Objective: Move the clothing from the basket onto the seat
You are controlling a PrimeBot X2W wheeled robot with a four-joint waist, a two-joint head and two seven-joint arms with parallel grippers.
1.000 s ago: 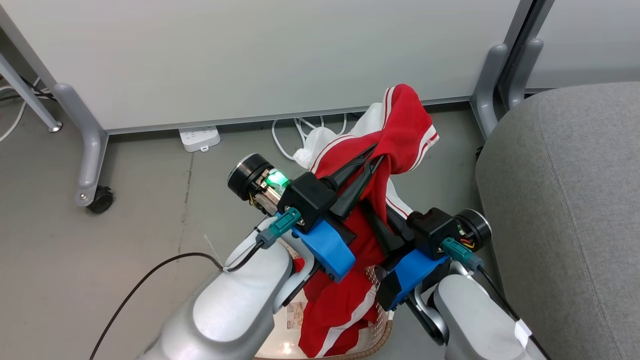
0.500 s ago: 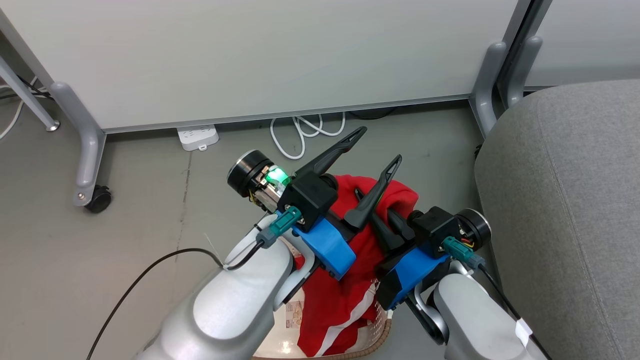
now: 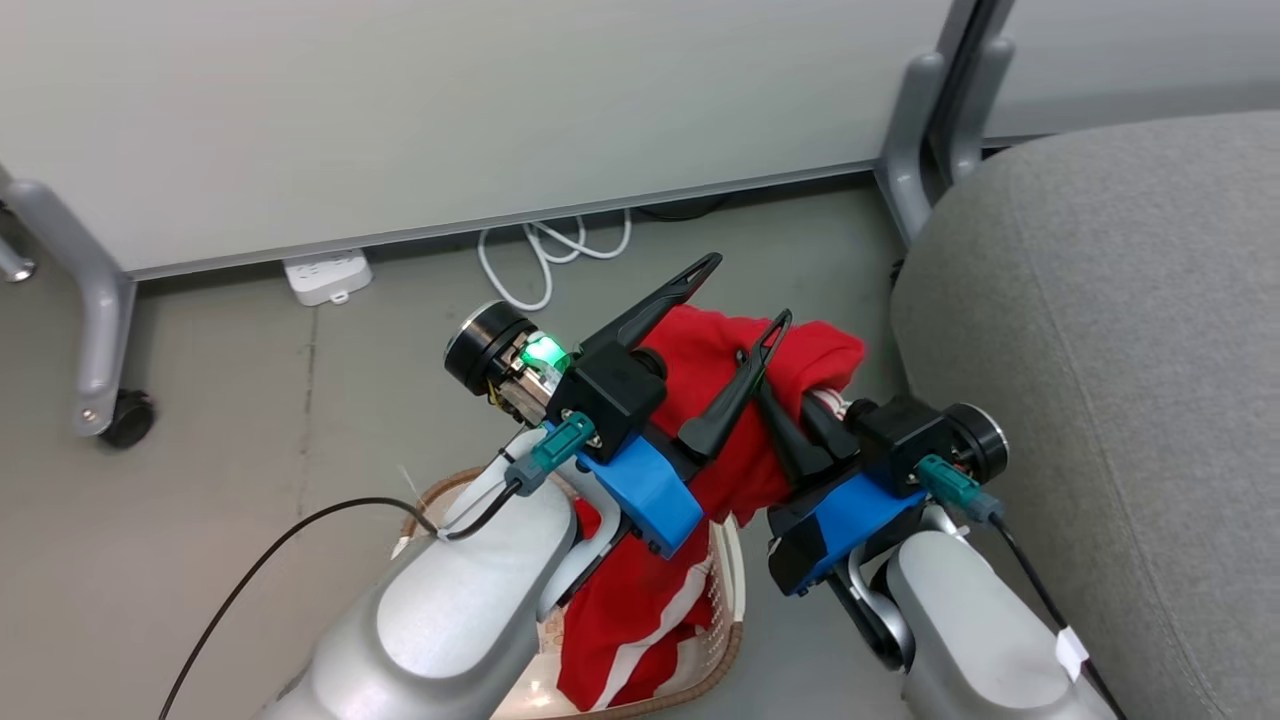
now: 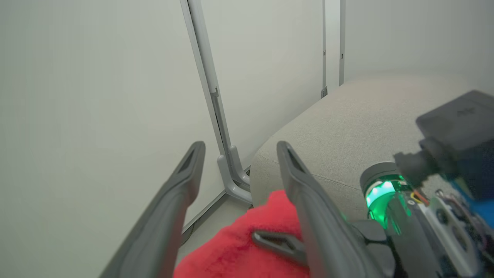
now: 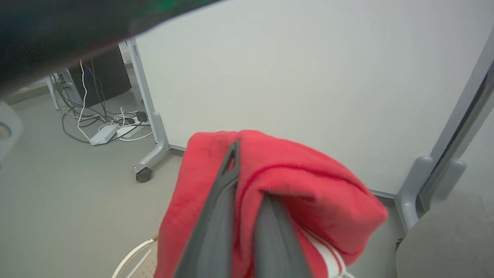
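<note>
We find the basket (image 3: 737,640) low on the grey floor, under our two arms, its brown rim and perforated cream wall showing between them. The clothing (image 3: 700,350) is raised above the basket: its upper part is bunched at the grippers, and a red length with white stripes hangs down from there into the basket. The right gripper (image 3: 785,410), up over the basket's right side, has its two dark fingers drawn close together with a fold of the red fabric pinched between them; in the right wrist view the cloth drapes over the right finger only. The left gripper (image 3: 747,290), above the basket's far side, stands spread wide with nothing between its fingers, though the clothing touches the outer side of one finger. The left wrist view shows that same gap clear, the red cloth (image 4: 239,247) lying lower, near the fingers' roots. The seat (image 3: 1100,350) rises just to the right of the basket, its rounded edge close to the right gripper. Beyond the basket, a white power strip (image 3: 325,278) and a looped white cable (image 3: 540,255) lie at the foot of a pale partition (image 3: 450,120).
</note>
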